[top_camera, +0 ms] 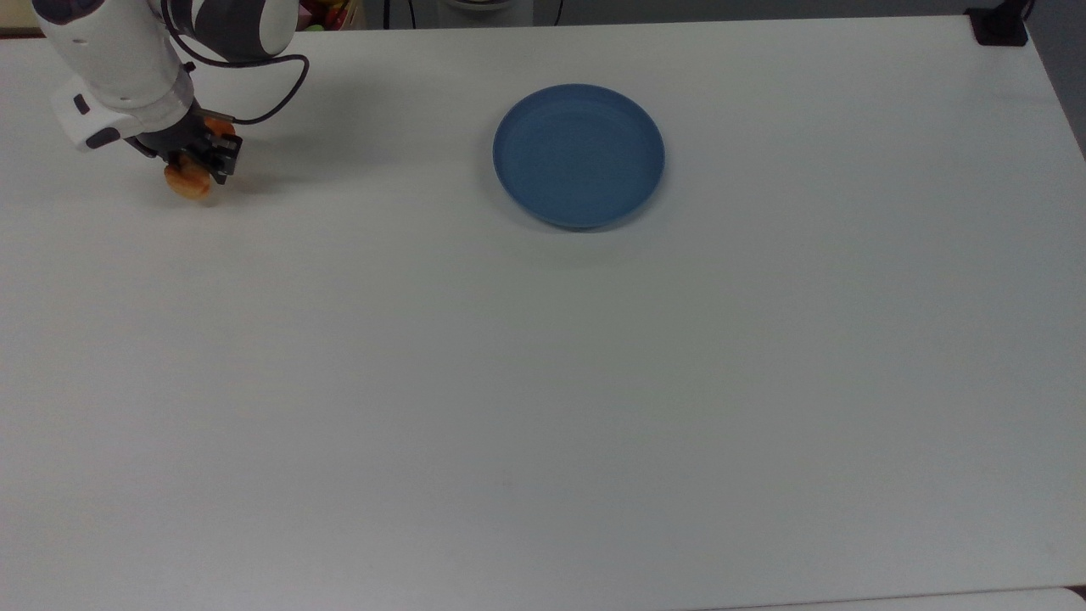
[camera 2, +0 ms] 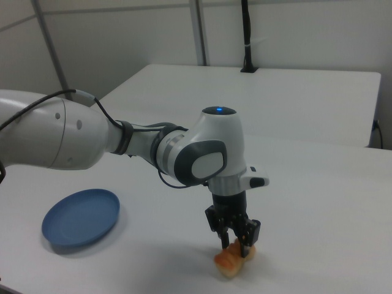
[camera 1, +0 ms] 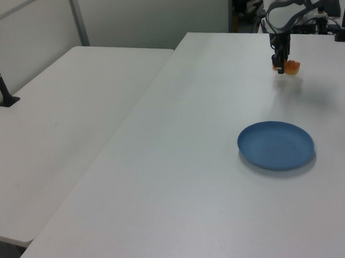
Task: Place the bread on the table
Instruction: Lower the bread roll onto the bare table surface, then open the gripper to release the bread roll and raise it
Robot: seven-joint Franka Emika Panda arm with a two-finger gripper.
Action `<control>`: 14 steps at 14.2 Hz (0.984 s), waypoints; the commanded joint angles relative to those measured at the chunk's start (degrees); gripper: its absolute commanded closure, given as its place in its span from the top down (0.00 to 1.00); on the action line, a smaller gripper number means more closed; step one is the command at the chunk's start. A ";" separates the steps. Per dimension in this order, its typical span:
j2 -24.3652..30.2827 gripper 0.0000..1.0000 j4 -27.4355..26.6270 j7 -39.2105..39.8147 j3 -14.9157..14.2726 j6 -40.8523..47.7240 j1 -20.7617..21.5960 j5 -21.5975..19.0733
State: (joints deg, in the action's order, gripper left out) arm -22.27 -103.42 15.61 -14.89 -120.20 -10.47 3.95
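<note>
The bread (top_camera: 187,182), a small golden-orange loaf, is down at the surface of the white table (top_camera: 543,382) near the top view's far left edge. My gripper (top_camera: 202,161) points down and is opening around it across its middle, so orange shows on both sides of the fingers. In the right view the bread (camera 2: 229,263) sits under the gripper (camera 2: 236,242) and appears to touch the table (camera 2: 318,202). In the left view the gripper (camera 1: 281,68) and bread (camera 1: 293,68) are at the far end of the table (camera 1: 191,162).
A round blue plate (top_camera: 579,155) (camera 1: 276,145) (camera 2: 81,217) lies well to the top view's right of the bread, with nothing on it. A second white table (camera 1: 61,111) adjoins on the left view's left. A black clamp (top_camera: 999,25) sits at the top view's far right corner.
</note>
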 commanded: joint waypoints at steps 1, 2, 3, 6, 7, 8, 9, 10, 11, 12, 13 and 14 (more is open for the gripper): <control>-0.31 0.83 -0.99 0.91 0.30 -1.53 0.02 0.79; -0.40 0.84 -1.08 0.91 0.30 -1.88 0.02 0.79; -0.40 0.86 -1.34 0.91 0.30 -2.06 0.02 0.79; -0.31 0.88 -1.78 0.91 0.30 -2.41 0.10 0.79; -0.23 0.94 -1.78 0.91 0.30 -2.32 0.10 0.79; -0.14 0.98 -1.78 0.74 0.30 -2.23 0.19 0.79; 0.38 1.00 -1.70 0.65 0.30 -2.06 0.19 0.79; 1.00 1.00 -1.52 0.48 0.30 -1.71 0.02 0.79; 2.14 1.00 -1.52 0.30 0.30 -1.53 0.10 0.71; 3.45 1.00 -1.61 0.04 0.30 -1.18 0.28 0.71; 4.95 1.00 -1.61 -0.31 0.30 0.13 0.54 0.62; 6.61 1.00 -1.43 -0.49 0.30 1.71 0.80 0.27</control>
State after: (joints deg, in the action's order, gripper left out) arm -21.78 -103.24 15.63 -14.80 -120.56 -10.34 3.96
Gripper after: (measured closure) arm 0.000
